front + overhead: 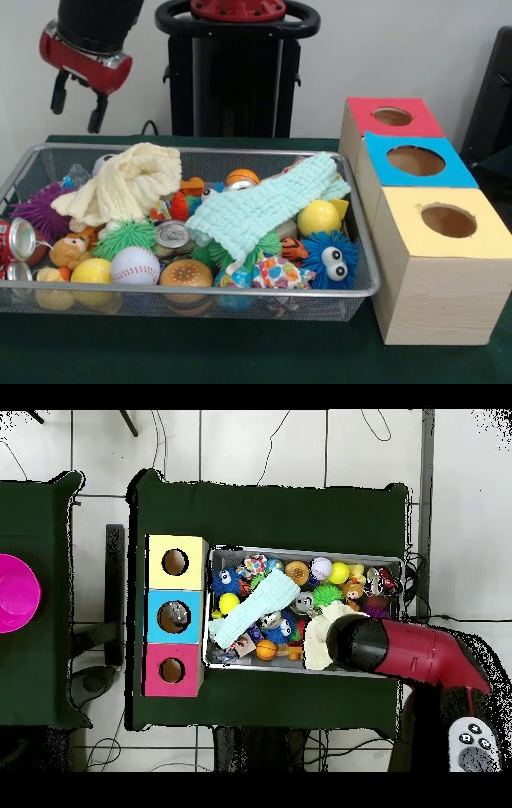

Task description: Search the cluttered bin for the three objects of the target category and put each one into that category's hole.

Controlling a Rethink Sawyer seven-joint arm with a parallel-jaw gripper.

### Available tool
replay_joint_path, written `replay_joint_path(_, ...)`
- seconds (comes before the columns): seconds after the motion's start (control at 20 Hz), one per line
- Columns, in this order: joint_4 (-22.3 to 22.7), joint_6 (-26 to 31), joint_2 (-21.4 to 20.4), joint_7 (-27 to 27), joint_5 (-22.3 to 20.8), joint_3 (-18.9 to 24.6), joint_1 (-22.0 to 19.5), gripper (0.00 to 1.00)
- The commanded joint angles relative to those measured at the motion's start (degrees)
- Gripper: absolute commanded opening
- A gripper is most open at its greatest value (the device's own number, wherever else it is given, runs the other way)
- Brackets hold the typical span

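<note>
**Gripper high over the bin's corner, nothing picked**

The gripper [78, 102] hangs above the far corner of the cluttered bin [364, 290], on the side away from the boxes, well clear of the contents. Its two dark fingers [98, 114] stand apart with nothing between them: released, empty. From overhead the arm covers that end of the bin and part of the cream cloth [322, 634].

The bin sits mid-table on the green cover. Just beside it stand three wooden boxes in a row; the red-topped one is farthest from the front camera, and its hole [392, 117] looks unobstructed. The blue box [416, 162] and yellow box [448, 221] lie between it and the camera.

Contents: the cream cloth and a mint cloth [260, 210] are draped over a good share of the toys. Showing around them are a baseball [134, 265], a yellow ball [318, 217], a blue fuzzy toy with eyes [330, 260], a burger toy [186, 274] and a can top [172, 234].

Judgement: the search has barely begun. To do it well, I would go first for an exposed, isolated item and descend straight onto it, fingers wide, keeping off the cloths, which could snag and drag neighbours. What lies beneath them cannot be told from here. The carry to the red hole crosses the bin's whole length, so lift well above the rim.
</note>
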Motion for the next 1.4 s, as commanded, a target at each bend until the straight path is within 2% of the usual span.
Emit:
replay_joint_path(0.05, 5.4, -4.6, 2.8, -10.6, -5.0, 9.9, -3.6, 1.00)
replay_joint_path(0.8, 3.9, -9.2, 8.5, -6.6, -10.3, 13.4, -7.6, 1.00)
replay_joint_path(1.4, -0.3, -10.7, 15.3, -5.0, -14.3, 13.3, -9.3, 1.00)
